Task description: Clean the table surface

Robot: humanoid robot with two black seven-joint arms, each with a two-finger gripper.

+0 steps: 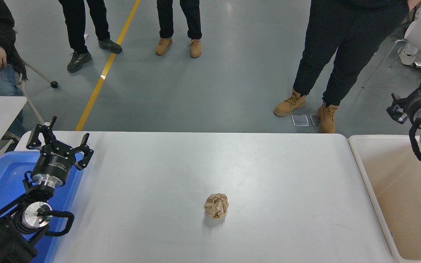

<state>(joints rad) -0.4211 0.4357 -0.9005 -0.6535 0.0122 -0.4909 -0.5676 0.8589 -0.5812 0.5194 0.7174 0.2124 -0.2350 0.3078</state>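
Counter surface [269,171], white and wide, fills the middle of the view, with one crumpled brown paper ball [216,206] lying on it slightly toward the near edge, well apart from both arms. Left hand [59,140] sits parked at the lower left over the blue bin [2,171], its fingers spread and holding nothing. Right hand [413,100] enters at the right edge above the beige bin [397,197]; its fingers are spread.

crumpled paper ball [216,206], white table surface [203,164]
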